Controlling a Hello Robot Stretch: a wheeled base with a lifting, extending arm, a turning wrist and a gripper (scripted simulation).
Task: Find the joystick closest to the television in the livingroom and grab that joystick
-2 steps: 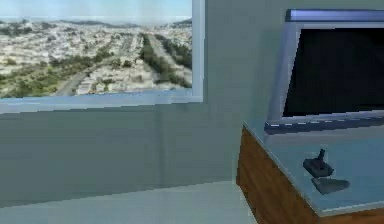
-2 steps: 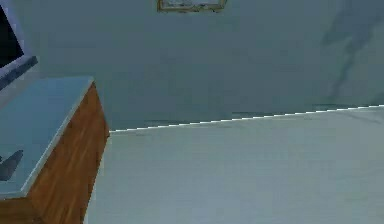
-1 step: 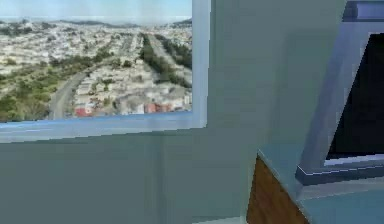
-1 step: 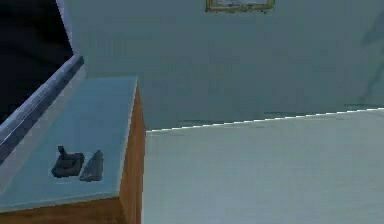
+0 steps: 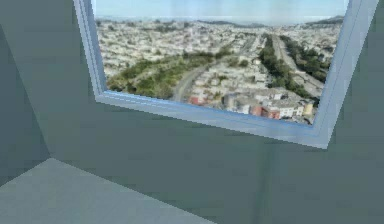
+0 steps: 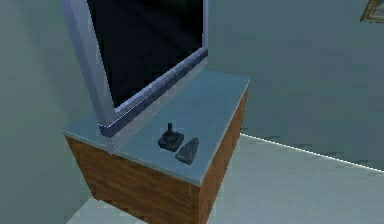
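Note:
A small dark joystick (image 6: 171, 137) with an upright stick stands on the grey top of a wooden stand (image 6: 218, 105), near its front edge. Just behind it, a large television (image 6: 140, 50) with a dark screen and a pale frame rises from the same stand. A flat dark oblong thing (image 6: 188, 150) lies right beside the joystick, toward the arm side view's right.
A wide window (image 5: 215, 55) looking out on a city is set in the grey wall ahead. Pale floor (image 5: 80, 200) meets the wall at the forward view's lower left. Light floor (image 6: 300, 185) lies right of the stand. A framed picture's corner (image 6: 373, 10) hangs at the top right.

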